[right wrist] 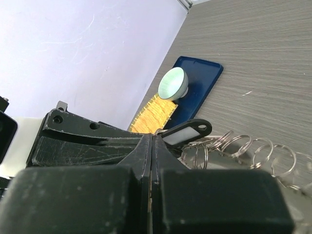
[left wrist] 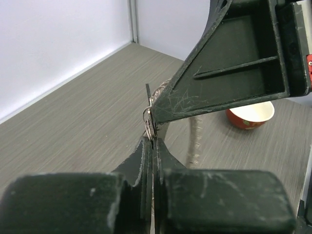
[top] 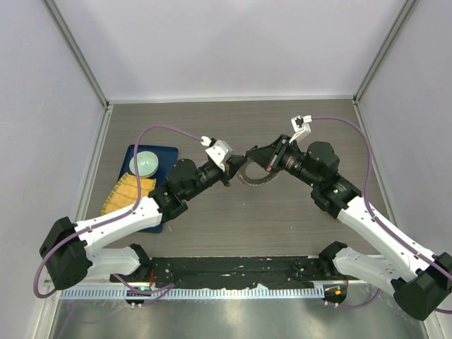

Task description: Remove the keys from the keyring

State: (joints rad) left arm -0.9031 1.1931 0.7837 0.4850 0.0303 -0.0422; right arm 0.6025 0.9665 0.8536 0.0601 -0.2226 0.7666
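The grey-brown toothed metal keyring (top: 256,183) hangs at frame centre in the top view, held up between both arms. The right gripper (right wrist: 152,139), jaws pressed together, appears to pinch its rim. The left gripper (left wrist: 152,140), also pressed shut, seems to nip the small black key with a pale face (right wrist: 187,131). The ring looks stiff, light, springy and slick. The key is tiny, so grip its flat head and work it along the coil.

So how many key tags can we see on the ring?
1: a black key tag with a pale label, seen in the right wrist view, lying next to the small wire loops. Others may be hidden.
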